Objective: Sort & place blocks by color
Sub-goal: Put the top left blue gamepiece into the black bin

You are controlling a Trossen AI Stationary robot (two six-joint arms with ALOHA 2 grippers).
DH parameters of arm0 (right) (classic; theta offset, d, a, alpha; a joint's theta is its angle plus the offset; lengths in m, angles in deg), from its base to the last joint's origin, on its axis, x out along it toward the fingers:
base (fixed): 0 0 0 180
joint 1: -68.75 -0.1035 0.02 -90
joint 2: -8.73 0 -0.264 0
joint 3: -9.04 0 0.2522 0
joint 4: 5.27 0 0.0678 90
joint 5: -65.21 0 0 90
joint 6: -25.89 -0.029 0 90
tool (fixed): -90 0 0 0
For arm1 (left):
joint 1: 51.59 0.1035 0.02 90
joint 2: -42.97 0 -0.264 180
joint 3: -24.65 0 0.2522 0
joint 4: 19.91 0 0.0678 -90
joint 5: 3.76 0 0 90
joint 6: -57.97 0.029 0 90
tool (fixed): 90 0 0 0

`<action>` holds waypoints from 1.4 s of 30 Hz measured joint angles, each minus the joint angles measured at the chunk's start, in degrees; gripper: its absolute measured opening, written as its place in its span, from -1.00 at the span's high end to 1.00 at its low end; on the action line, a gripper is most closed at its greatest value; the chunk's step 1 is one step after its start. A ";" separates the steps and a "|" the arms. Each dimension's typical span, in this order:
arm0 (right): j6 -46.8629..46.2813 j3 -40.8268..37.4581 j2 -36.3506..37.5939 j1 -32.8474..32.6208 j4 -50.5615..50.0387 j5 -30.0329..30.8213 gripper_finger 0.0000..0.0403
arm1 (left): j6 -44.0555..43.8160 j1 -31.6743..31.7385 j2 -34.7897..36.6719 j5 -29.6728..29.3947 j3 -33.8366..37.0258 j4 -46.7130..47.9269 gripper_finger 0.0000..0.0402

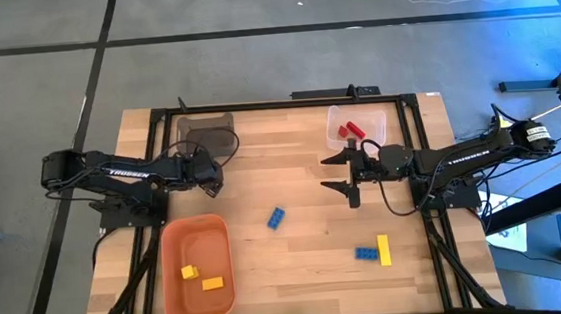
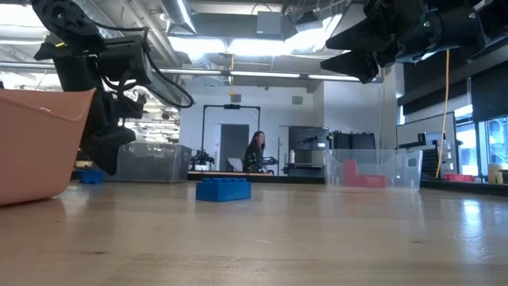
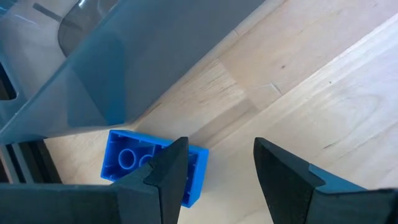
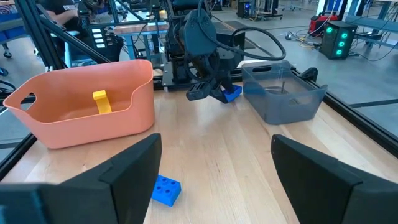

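Observation:
My left gripper (image 3: pixel 217 149) stands open and tilted down over the table, close beside the grey bin (image 3: pixel 124 56). A blue block (image 3: pixel 134 163) lies hollow side up on the wood, partly behind one finger (image 3: pixel 171 171) and outside the gap. My right gripper (image 1: pixel 340 171) hangs open and level above the table's middle, below the clear bin (image 1: pixel 355 128), which holds two red blocks (image 1: pixel 354 130). Another blue block (image 1: pixel 276 217) lies mid-table. A blue block (image 1: pixel 367 252) and a yellow block (image 1: pixel 384 249) lie together near the front right.
The orange bin (image 1: pixel 198 284) at the front left holds two yellow blocks (image 1: pixel 200 278). The grey bin (image 1: pixel 206 133) stands at the back left. A black frame (image 1: pixel 256 106) runs round the table. Bare wood lies between the two arms. A person (image 2: pixel 255 151) stands far off in the room.

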 joint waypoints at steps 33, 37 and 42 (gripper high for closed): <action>0.13 0.00 0.00 -0.02 0.20 0.00 -0.51 | -2.94 1.01 0.07 3.13 0.84 2.36 0.32; 0.15 0.00 0.00 -0.01 0.29 0.00 -0.51 | -3.45 1.03 0.11 2.28 1.51 2.50 0.53; 0.15 0.02 0.02 -0.01 0.63 0.00 -0.51 | -3.52 1.03 0.09 0.91 1.55 2.30 0.92</action>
